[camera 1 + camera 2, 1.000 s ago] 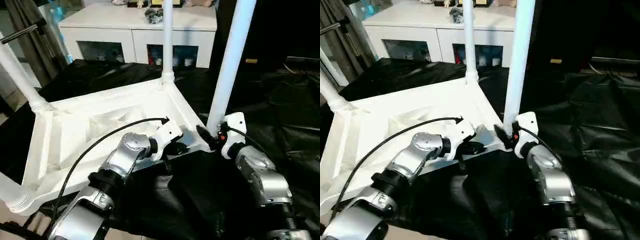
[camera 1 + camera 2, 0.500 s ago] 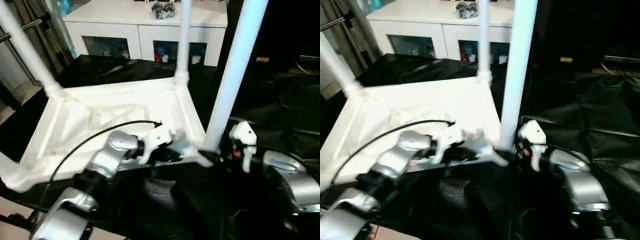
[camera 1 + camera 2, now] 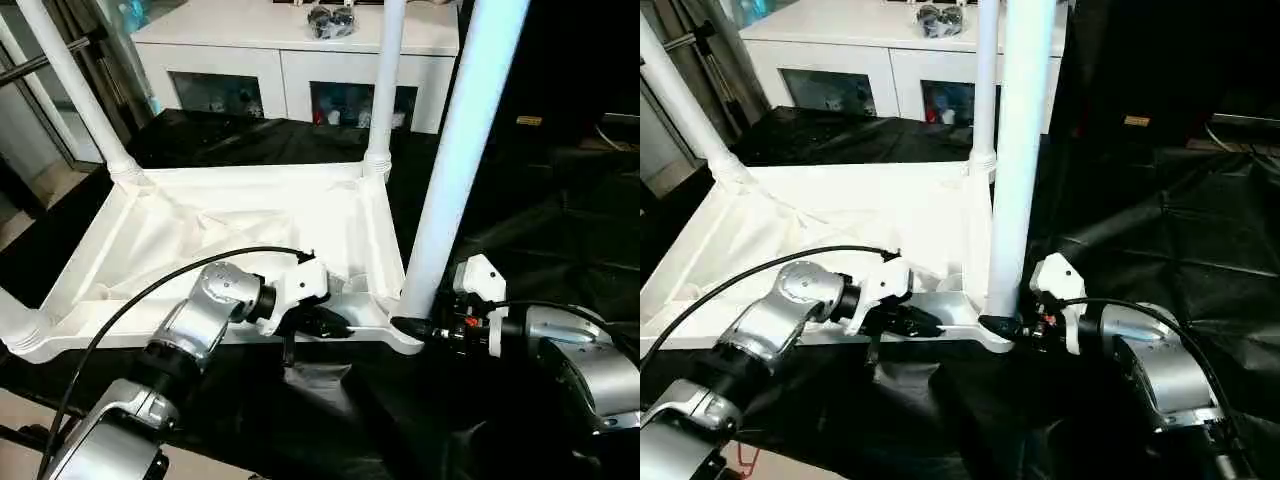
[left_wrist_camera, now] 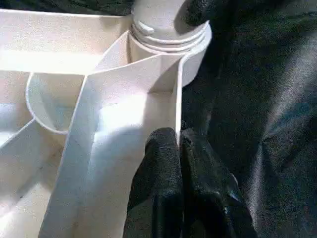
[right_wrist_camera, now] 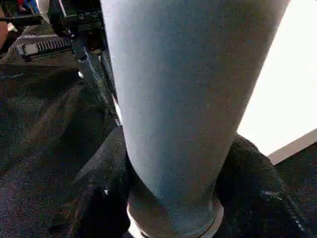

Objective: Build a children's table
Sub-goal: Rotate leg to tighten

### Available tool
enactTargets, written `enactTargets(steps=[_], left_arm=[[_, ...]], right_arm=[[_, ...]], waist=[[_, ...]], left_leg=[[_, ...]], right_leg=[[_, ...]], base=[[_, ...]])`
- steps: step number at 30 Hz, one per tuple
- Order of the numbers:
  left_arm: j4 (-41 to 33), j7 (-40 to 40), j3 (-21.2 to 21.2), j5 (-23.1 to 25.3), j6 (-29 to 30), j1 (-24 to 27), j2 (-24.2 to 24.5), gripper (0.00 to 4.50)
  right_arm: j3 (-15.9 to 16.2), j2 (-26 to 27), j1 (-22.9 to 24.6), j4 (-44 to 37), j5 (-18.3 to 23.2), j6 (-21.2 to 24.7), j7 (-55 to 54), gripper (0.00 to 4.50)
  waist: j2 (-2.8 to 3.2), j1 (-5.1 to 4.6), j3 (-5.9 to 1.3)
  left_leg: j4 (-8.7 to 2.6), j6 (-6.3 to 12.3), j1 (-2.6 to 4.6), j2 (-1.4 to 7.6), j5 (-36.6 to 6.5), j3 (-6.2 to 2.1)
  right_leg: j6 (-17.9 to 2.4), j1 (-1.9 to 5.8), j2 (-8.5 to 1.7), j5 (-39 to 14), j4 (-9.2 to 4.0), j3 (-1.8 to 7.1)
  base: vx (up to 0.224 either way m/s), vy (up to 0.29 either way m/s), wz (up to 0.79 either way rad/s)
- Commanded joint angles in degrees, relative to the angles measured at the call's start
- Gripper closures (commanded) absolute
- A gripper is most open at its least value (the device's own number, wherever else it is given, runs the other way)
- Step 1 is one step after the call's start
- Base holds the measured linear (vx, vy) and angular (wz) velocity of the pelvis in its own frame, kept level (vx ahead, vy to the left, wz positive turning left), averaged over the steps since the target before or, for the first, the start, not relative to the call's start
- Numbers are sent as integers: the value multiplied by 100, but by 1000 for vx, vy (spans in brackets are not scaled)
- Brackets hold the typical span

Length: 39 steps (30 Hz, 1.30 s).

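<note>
- Left eye view: the white plastic rectangular tabletop (image 3: 220,235) lies upside down on black sheeting (image 3: 560,210), ribbed underside up, with white tubular legs standing in its corner sockets.
- Left gripper (image 4: 179,148) has its black fingers pressed together on the tabletop's near rim wall, just beside the near right corner socket.
- Right gripper (image 5: 171,193) has its fingers either side of the base of the near right white tubular leg (image 3: 455,150), closed around it.
- A white glass-door cabinet (image 3: 290,60) stands behind.

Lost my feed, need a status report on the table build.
Left tool shut on tabletop rim. Right tool closed around near leg at its socket. All four legs upright. Nothing in the way.
</note>
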Motion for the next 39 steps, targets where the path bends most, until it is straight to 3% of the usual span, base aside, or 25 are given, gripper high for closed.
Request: enactTargets(steps=[1,2,4,7,8,10,14,16,17,18,19,20,21,23,26,27,28,29,31,32,34,36,39], left_arm=[[-5,701,219,81,167,-113,-145,450],[18,907,263,114,277,-141,-219,450],[64,1293,338,164,451,-196,-388,450],[91,1612,388,173,615,-236,-596,450],[123,1856,390,172,719,-261,-793,450],[147,2101,367,181,820,-268,-1005,450],[73,2329,287,241,959,-228,-1270,450],[12,2359,259,266,1000,-198,-1365,450],[-15,2359,247,264,1017,-188,-1387,450],[-49,2359,239,263,1035,-175,-1386,450],[-67,2358,235,262,1044,-169,-1385,450],[-119,2345,225,266,1063,-145,-1358,450],[-231,2198,187,263,1056,-81,-1234,450],[-318,2021,149,232,1021,-24,-1099,450],[-390,1723,105,193,874,47,-919,450],[-411,1568,89,169,800,74,-835,450],[-429,1373,81,132,738,95,-734,450],[-429,1318,83,118,734,94,-707,450],[-433,1121,67,84,678,95,-611,450],[-425,1057,55,86,663,84,-573,450],[-375,906,54,72,603,57,-483,450],[-332,794,47,56,531,35,-420,450],[-277,438,35,-36,392,-7,-285,450]], right_arm=[[461,347,170,216,8,226,-84,245],[405,519,139,315,-49,236,-377,246],[297,851,56,554,-239,337,-1093,246],[238,1158,-34,851,-469,257,-1760,246],[157,1468,-147,1139,-537,283,-2269,246],[106,1798,-269,1404,-602,323,-2742,247],[75,2286,-470,1735,-763,293,-3411,247],[31,2463,-566,1868,-762,227,-3549,178],[16,2514,-598,1908,-729,232,-3546,178],[13,2533,-613,1925,-723,230,-3530,176],[11,2543,-621,1935,-720,230,-3522,166],[21,2546,-639,1946,-729,213,-3484,152],[121,2403,-641,1918,-841,63,-3354,139],[192,2235,-620,1838,-900,-56,-3153,139],[196,2020,-599,1732,-911,-175,-2900,139],[209,1889,-596,1691,-923,-233,-2767,139],[266,1666,-575,1619,-933,-327,-2460,139],[302,1578,-556,1579,-928,-354,-2309,139],[360,1358,-500,1447,-880,-370,-1949,139],[365,1283,-483,1394,-846,-358,-1825,139],[396,1059,-420,1249,-754,-348,-1425,139],[416,902,-361,1148,-681,-363,-1116,139],[475,553,-226,920,-492,-359,-520,139]], waist=[[-97,24,-280],[-101,14,-272],[-113,-35,-227],[-115,-98,-209],[-60,-141,-195],[-68,-196,-191],[-89,-207,-187],[-95,-232,-173],[-99,-234,-182],[-99,-236,-178],[-173,-232,-180],[-118,-223,-182],[-105,-215,-185],[-105,-225,-211],[-107,-218,-231],[-83,-218,-260],[-61,-221,-263],[-77,-205,-290],[-78,-189,-317],[-92,-153,-338],[-95,-76,-348],[-83,-50,-326],[-60,22,-297]], left_leg=[[-349,513,11,205,-946,-36],[-365,480,14,202,-1029,-37],[-417,219,37,187,-1413,-50],[-459,30,44,175,-1709,-88],[-470,-30,54,173,-1863,-84],[-481,-90,40,154,-2022,-112],[-476,-60,75,137,-2153,-110],[-492,-52,68,132,-2249,-121],[-483,-44,87,132,-2276,-120],[-485,-37,92,134,-2298,-120],[-487,-10,82,135,-2285,-116],[-499,8,74,147,-2245,-120],[-504,3,73,150,-2244,-125],[-517,-9,29,167,-2145,-131],[-496,44,26,168,-1931,-108],[-459,135,5,162,-1657,-89],[-456,165,-7,165,-1561,-91],[-413,243,20,167,-1364,-68],[-370,372,4,159,-1012,-65],[-322,536,-4,155,-643,-47],[-279,777,6,153,-392,-40],[-301,784,1,171,-500,-41],[-338,619,39,204,-909,-36]], right_leg=[[-1545,255,-306,-626,-360,206],[-1515,250,-301,-777,-381,202],[-1313,228,-310,-1624,-457,200],[-1008,208,-313,-2278,-528,202],[-981,174,-300,-2320,-554,208],[-936,182,-302,-2441,-565,187],[-808,149,-305,-2679,-614,204],[-716,134,-304,-2889,-640,185],[-691,124,-307,-2910,-652,193],[-701,115,-302,-2886,-651,198],[-698,121,-294,-2862,-655,196],[-734,119,-300,-2743,-634,207],[-745,124,-301,-2693,-630,206],[-844,167,-297,-2261,-579,207],[-1006,179,-288,-1740,-534,221],[-1150,217,-285,-1237,-493,220],[-1204,229,-285,-1067,-472,217],[-1315,230,-278,-695,-443,216],[-1457,263,-275,-175,-381,213],[-1561,281,-269,355,-329,215],[-1709,283,-272,803,-278,209],[-1703,282,-277,501,-296,186],[-1600,273,-275,-228,-352,196]], base=[[0,0,0],[0,0,0],[0,0,0],[0,0,0],[0,0,0],[0,0,0],[0,0,0],[0,0,0],[0,0,0],[0,0,0],[0,0,0],[0,0,0],[0,0,0],[0,0,0],[0,0,0],[51,-4,0],[51,-4,0],[64,-11,3],[70,-14,4],[59,-16,2],[0,0,0],[0,0,0],[0,0,0]])
